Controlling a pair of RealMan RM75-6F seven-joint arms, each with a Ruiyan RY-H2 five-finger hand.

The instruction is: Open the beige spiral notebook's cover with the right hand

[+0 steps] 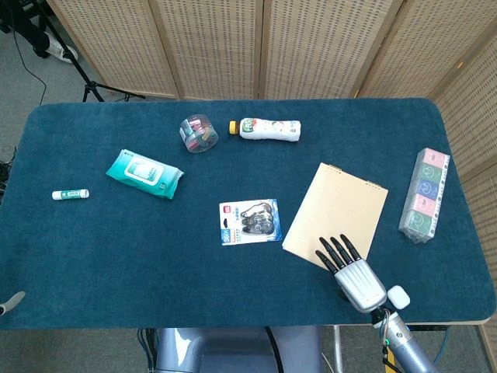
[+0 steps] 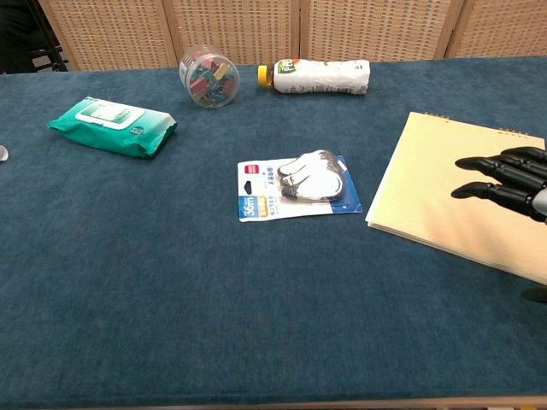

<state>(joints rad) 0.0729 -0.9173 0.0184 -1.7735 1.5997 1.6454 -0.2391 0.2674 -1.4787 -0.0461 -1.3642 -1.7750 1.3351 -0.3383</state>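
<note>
The beige spiral notebook [image 1: 337, 216] [image 2: 444, 184] lies shut and flat on the blue table, right of centre, its spiral along the far edge. My right hand [image 1: 352, 273] [image 2: 506, 181] hovers over the notebook's near corner, fingers spread and extended, holding nothing. It does not touch the cover. Of my left hand only a small tip [image 1: 9, 303] shows at the left table edge; its state is unclear.
A blister pack of correction tape [image 1: 249, 221] [image 2: 297, 188] lies just left of the notebook. Farther off are a wipes pack [image 1: 144, 173], a clip jar [image 1: 199, 133], a bottle [image 1: 266, 129], a small tube [image 1: 70, 194], and a multi-coloured box [image 1: 422, 194] at right.
</note>
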